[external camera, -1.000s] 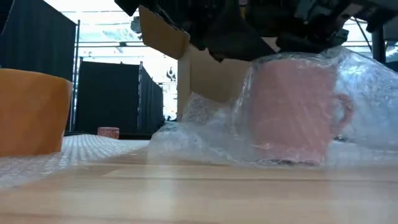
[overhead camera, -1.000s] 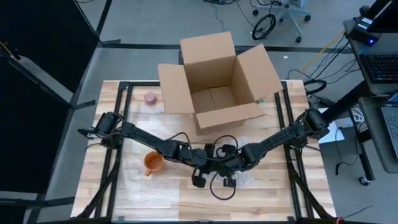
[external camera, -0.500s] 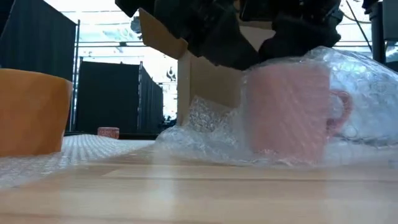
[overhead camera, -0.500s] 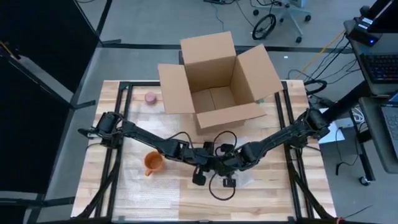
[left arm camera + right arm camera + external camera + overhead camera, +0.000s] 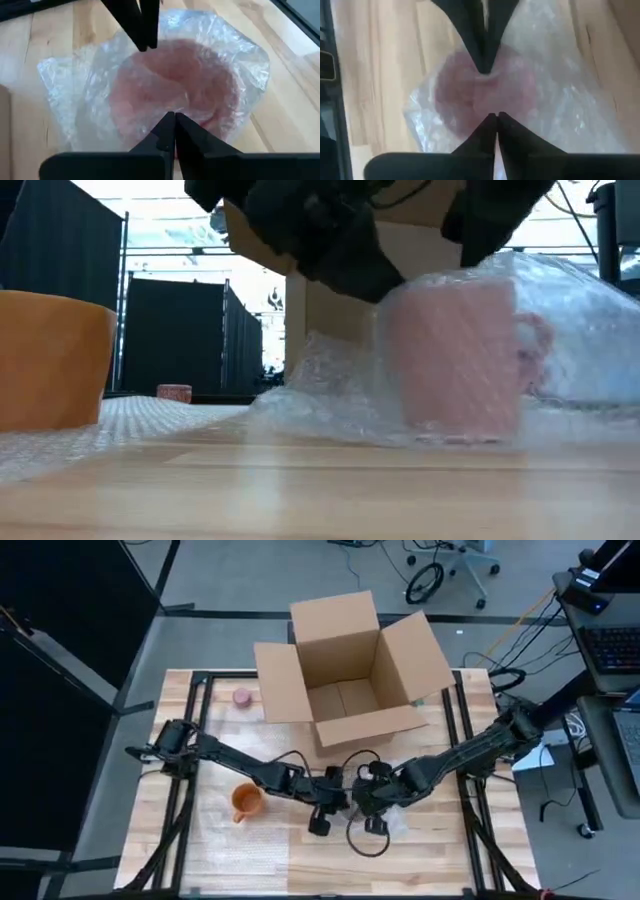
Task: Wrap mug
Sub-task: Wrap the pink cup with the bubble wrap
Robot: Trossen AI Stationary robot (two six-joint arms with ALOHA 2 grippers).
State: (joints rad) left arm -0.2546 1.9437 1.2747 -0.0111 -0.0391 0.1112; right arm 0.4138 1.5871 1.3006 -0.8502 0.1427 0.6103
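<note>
the high view is evenly lit and fairly sharp, with only soft, short shadows under the arms on the table (image 5: pixel 200 850). the low view looks into a bright, washed-out background above the dark panels, so the arms read as near-black shapes. its wooden foreground is blurred, and the orange mug (image 5: pixel 55 360) at the edge is soft. glare speckles the bubble wrap (image 5: pixel 570 330). both wrist views are soft; the wrap (image 5: pixel 210 65) shows white highlights, and the near fingers are dark.
</note>
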